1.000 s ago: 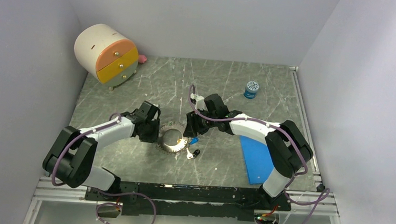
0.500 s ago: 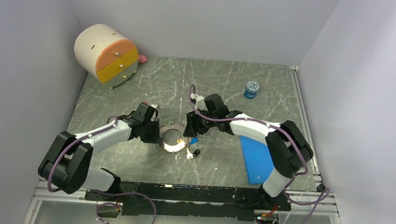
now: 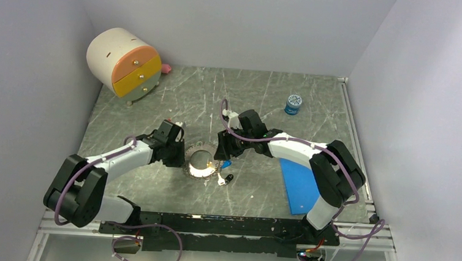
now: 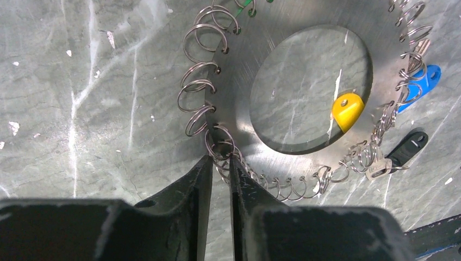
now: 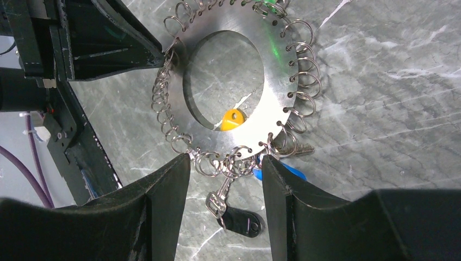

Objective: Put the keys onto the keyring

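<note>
The keyring (image 3: 200,160) is a flat silvery disc (image 4: 239,70) with a wide hole and many small wire loops round its rim. My left gripper (image 4: 220,159) is at its left rim (image 3: 182,156), nearly shut, with a few loops pinched between its fingertips. My right gripper (image 5: 224,160) is open and straddles the loops on the opposite rim (image 3: 219,158). Keys hang from the loops: a yellow head (image 4: 346,110) inside the hole, a blue one (image 5: 288,173), a black one (image 5: 242,222) lying between the right fingers, and a green one (image 5: 272,8).
A round cream drawer box (image 3: 124,61) with orange and yellow fronts stands at the back left, a pink object (image 3: 166,68) beside it. A small blue jar (image 3: 293,104) is at the back right. A blue sheet (image 3: 300,184) lies under the right forearm.
The left gripper's fingers have closed in on the rim loops, and the left elbow has swung a little leftward. The right arm and the keyring have stayed put.
</note>
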Controlling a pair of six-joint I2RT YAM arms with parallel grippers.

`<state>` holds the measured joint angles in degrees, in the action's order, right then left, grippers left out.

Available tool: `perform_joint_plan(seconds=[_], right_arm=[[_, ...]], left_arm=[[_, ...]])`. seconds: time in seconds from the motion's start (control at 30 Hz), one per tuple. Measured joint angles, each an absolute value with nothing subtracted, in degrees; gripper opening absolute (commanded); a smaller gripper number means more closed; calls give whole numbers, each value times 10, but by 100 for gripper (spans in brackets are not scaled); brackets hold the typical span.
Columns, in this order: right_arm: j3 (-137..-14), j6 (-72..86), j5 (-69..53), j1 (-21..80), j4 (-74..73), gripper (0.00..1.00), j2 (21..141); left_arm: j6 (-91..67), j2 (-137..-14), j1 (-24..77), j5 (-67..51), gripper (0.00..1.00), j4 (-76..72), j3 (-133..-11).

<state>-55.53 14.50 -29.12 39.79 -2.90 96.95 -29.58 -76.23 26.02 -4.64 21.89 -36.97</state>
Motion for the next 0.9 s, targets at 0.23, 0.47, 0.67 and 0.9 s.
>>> perform_joint_plan(seconds=[0.23,0.47,0.67,0.9], right_arm=[[-555,145,-291,398,-29,55,969],[-555,145,-293,398,-29,55,969],[-555,146,-297,399,-29,55,969],[-545,146,-297,403,-25,55,969]], left_arm=[[-294,-760,260,-44,29,222,-370],[-292,-713,272,-40,29,230,-369],[-288,-705,300,-36,29,236,-369],[-297,-677,322,-65,31,224,-352]])
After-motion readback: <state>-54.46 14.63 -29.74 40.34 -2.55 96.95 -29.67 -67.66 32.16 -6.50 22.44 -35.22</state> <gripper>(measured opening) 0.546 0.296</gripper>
